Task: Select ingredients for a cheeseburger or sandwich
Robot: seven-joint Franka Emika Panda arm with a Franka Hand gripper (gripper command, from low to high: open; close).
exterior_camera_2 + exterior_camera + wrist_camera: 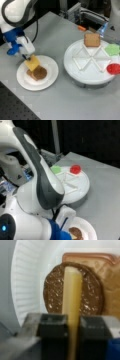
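Here, claw point(27, 58) pinching cheese point(32, 63), patty point(40, 72) beneath

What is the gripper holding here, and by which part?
The gripper holds the cheese square by one edge, pinched between both fingers, hanging over the patty on the plate.

A front view looks down from behind the arm point(37, 182), whose body fills its left half; the divided tray point(80, 187) sits mid-frame and the plate point(87, 227) is at the bottom edge. A front view from about a quarter turn round stands higher and farther back — plate point(50, 75) left, tray point(75, 67) right. Both share plate and tray. The wrist view looks down at a slant, very close, past the gripper point(72, 325) onto the plate point(27, 285).
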